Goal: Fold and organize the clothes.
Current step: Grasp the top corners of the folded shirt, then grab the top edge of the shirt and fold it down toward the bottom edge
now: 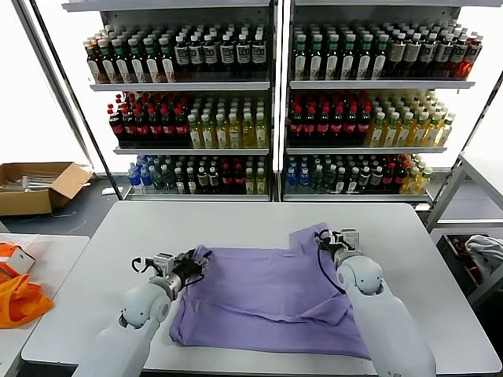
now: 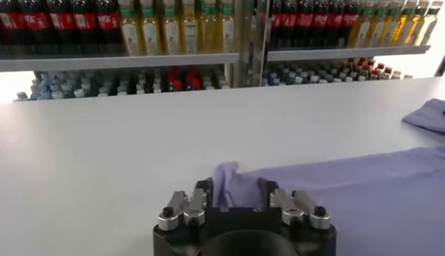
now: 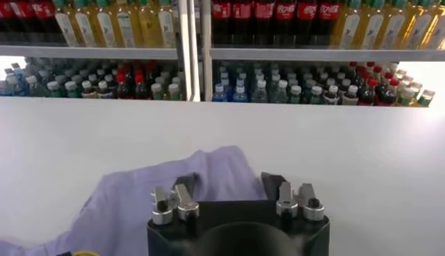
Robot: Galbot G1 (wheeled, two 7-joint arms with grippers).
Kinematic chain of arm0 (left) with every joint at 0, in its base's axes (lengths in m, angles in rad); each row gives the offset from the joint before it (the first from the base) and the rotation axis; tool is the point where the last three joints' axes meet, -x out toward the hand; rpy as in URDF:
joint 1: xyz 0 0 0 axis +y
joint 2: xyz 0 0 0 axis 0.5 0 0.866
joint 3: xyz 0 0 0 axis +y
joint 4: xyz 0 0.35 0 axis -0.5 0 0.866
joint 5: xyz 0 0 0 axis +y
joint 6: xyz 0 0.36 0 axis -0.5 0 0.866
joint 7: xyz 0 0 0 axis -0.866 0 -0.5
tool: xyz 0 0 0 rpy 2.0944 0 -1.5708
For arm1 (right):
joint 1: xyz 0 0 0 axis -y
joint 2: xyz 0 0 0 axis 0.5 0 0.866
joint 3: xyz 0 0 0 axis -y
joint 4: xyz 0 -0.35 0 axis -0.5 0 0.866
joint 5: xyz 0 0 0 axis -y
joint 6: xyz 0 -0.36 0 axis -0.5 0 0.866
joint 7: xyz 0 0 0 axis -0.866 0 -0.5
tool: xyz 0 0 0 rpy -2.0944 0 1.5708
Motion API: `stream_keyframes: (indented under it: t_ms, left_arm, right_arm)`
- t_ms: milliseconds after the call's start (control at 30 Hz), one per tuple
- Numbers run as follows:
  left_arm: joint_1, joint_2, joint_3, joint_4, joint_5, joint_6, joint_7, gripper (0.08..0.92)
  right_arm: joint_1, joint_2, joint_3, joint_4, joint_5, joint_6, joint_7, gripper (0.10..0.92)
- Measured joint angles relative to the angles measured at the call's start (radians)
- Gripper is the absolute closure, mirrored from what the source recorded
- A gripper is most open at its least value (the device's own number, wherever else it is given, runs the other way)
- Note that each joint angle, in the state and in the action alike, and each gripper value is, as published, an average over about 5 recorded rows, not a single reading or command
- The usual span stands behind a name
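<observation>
On the white table (image 1: 259, 220), both grippers sit at the far edge of the lavender T-shirt (image 1: 267, 294).

T-shirt lies spread plain side up, near the table's front edge, one sleeve bunched at the far right corner. Left gripper (image 1: 191, 267) is at the shirt's far left corner, its fingers (image 2: 204, 192) apart with a raised fold of fabric between them. Right gripper (image 1: 336, 240) is at the bunched sleeve, jaws spread and fabric under them, not clamped. Beyond the table stand shelves of bottles (image 1: 267, 102).
</observation>
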Motion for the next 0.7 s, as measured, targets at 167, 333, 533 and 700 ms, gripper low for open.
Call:
stream_keyframes:
  t_ms: [167, 333, 533, 700]
  left_arm:
    - [0.000, -0.006, 0.005, -0.002, 0.005, 0.000, 0.004, 0.751]
    - [-0.001, -0.012, 0.006, -0.002, 0.005, -0.002, 0.004, 0.879]
    - [0.004, -0.012, -0.006, -0.009, 0.007, -0.018, 0.003, 0.916]
    - [0.013, -0.006, -0.020, -0.024, 0.011, -0.039, 0.001, 0.916]
  right_arm:
    - [-0.005, 0.001, 0.004, 0.007, 0.001, 0.001, 0.003, 0.654]
    - [-0.010, 0.002, 0.011, 0.019, 0.003, 0.004, 0.006, 0.801]
    - [-0.021, -0.004, 0.022, 0.054, 0.000, 0.012, 0.004, 0.919]
    - [-0.034, -0.008, 0.035, 0.108, 0.002, 0.014, 0.006, 0.919]
